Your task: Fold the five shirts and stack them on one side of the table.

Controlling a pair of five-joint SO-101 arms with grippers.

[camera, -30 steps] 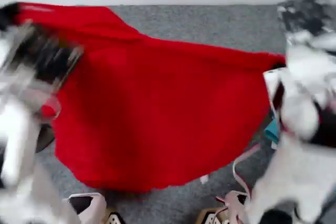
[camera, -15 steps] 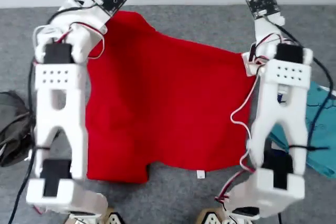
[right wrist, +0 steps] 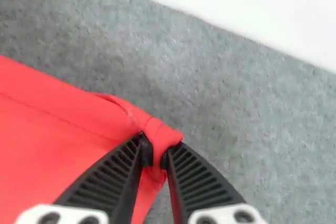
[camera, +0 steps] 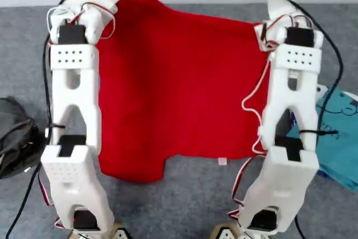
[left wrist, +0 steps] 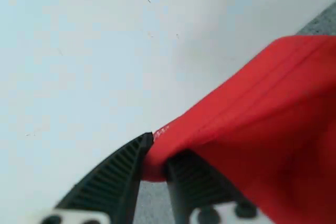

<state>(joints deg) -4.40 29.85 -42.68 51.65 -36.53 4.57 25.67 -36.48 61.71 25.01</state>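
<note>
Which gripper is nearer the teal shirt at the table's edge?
Right. The right gripper pinches the red shirt's far corner on the side where the teal shirt lies. The left gripper holds the opposite far corner, across the red shirt's full width.

We log bright, even, diffuse light across the worktop (camera: 196, 205). The red shirt (camera: 179, 82) throws a thin, soft shadow along its near hem. In the left wrist view the wall (left wrist: 105, 51) reads pale and washed; the cloth beside the left end effector (left wrist: 159, 151) darkens in shade.
</note>
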